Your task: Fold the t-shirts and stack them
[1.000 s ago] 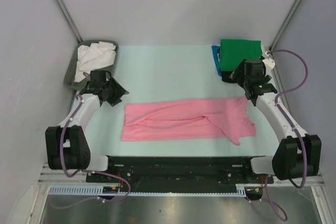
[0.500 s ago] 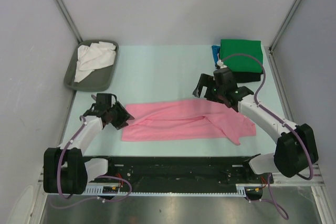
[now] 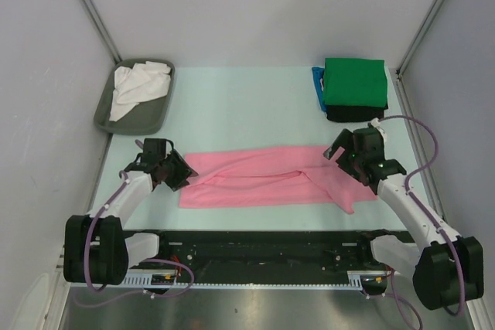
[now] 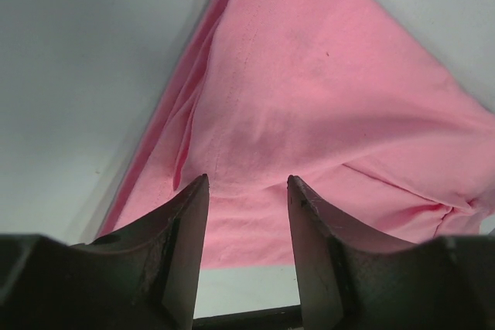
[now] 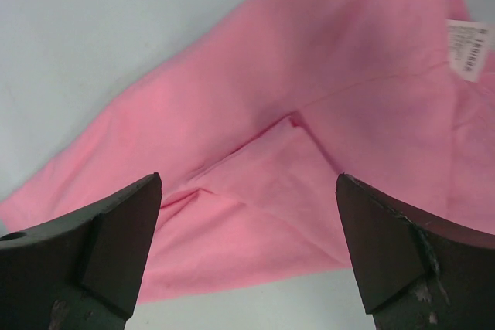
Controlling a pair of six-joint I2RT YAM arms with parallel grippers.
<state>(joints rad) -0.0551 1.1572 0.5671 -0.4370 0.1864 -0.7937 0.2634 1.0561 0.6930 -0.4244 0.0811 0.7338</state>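
Top view: left gripper (image 3: 176, 174) at the left end of the pink t-shirt (image 3: 263, 179); right gripper (image 3: 340, 156) over its right end.
Left wrist view: fingers (image 4: 182, 237) partly apart — pink cloth lies just ahead and beneath.
Right wrist view: fingers (image 5: 116, 229) spread wide — shirt directly below, unheld.

I've got a grey rounded tray (image 3: 103, 111) at the far left corner of the pale green bench (image 3: 247, 106), beyond the left fingers (image 4: 182, 260) and apart from them, lying along the grey side wall (image 3: 46, 75).
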